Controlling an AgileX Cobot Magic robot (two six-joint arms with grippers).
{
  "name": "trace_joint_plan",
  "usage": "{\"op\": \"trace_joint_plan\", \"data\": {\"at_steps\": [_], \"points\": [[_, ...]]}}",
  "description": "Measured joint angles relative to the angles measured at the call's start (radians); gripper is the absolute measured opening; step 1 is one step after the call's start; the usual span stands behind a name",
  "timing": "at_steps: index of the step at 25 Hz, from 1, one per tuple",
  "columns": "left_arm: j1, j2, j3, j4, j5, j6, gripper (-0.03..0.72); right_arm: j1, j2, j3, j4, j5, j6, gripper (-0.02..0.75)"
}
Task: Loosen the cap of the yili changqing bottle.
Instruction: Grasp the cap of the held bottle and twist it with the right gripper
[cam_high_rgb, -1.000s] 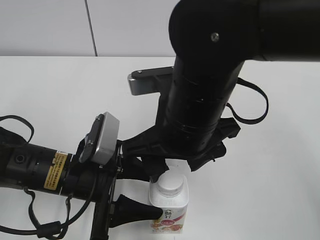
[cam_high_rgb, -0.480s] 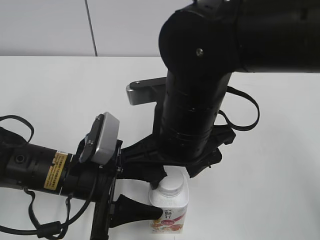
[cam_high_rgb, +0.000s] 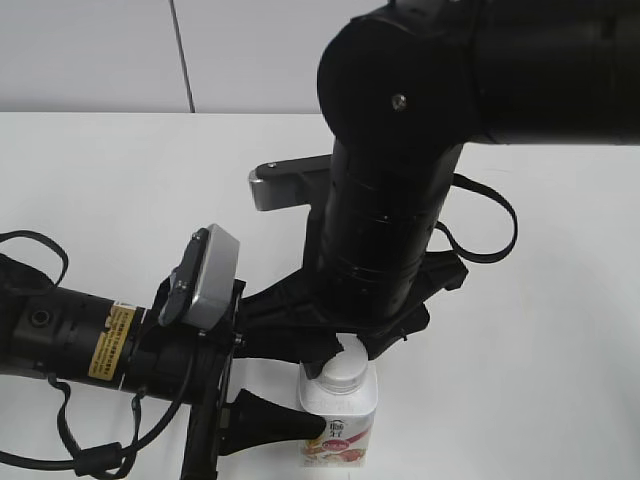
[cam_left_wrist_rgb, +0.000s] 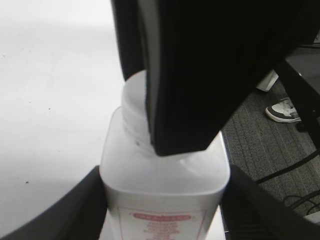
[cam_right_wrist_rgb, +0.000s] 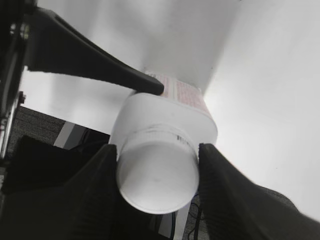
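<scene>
Straddling the cap (cam_right_wrist_rgb: 157, 179), the right gripper (cam_right_wrist_rgb: 156, 172) has one dark finger on each side of it in its own wrist view; the pads look pressed to the ribbed side, though the actual contact is hidden in shadow, so I take it as closed on the cap rather than certain. Seen from the exterior view, that gripper (cam_high_rgb: 345, 352) comes straight down from above, its thick black arm covering most of what lies beneath, but most of the cap (cam_high_rgb: 343, 368) shows below the fingers.

Lower down, the left gripper (cam_left_wrist_rgb: 162, 200) clamps the yili changqing bottle (cam_left_wrist_rgb: 165, 185) by its body, a dark finger against each side wall, reaching in from the left (its fingertip (cam_right_wrist_rgb: 145, 82) shows as a long black wedge touching the bottle's shoulder in the right wrist view).

The bottle (cam_high_rgb: 338, 420) stands upright at the near edge of the white table (cam_high_rgb: 100, 200), a little right of centre, label with red print facing the near side.

What the coming turn depends on is the axis: the bottle's long axis runs vertically, the cap sits at its top, and the right wrist appears lined up along that same line. A rotation of that wrist about the vertical should unscrew, provided the left grip keeps the body from spinning with it.
</scene>
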Motion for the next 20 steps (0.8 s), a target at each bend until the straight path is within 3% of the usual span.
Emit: {"op": "trace_joint_plan", "data": {"at_steps": [4, 13, 20], "points": [[0.000, 0.000, 0.000, 0.000, 0.000, 0.001, 0.428, 0.000, 0.000, 0.000, 0.001, 0.002, -0.119, 0.393], [0.000, 0.000, 0.000, 0.001, 0.000, 0.002, 0.428, 0.000, 0.000, -0.001, 0.009, 0.004, -0.835, 0.393], [0.000, 0.000, 0.000, 0.002, 0.000, 0.003, 0.428, 0.000, 0.000, -0.004, 0.010, 0.009, -1.235, 0.393]]}}
